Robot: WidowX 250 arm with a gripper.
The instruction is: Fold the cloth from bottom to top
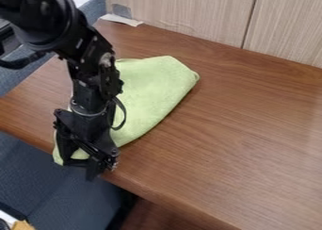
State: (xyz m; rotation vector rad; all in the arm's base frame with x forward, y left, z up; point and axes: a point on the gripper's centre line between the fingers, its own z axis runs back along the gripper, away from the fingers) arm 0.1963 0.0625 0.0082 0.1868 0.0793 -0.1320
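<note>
The black gripper (91, 166) hangs over the lower left end of the cloth, at the table's front left edge. The light green cloth (151, 90) lies on the left part of the table, running from its rounded upper right end down to a narrower corner at the lower left. Green fabric shows around and through the gripper's frame near that corner. The arm covers much of the cloth's left side, and the contact between gripper and cloth is hidden.
The brown wooden table (245, 130) extends to the right of the cloth. A pale wood-grain panel (182, 12) stands along its back edge, with a white scrap (121, 20) at the back left corner. Blue-grey seating (44, 177) lies beyond the front left edge.
</note>
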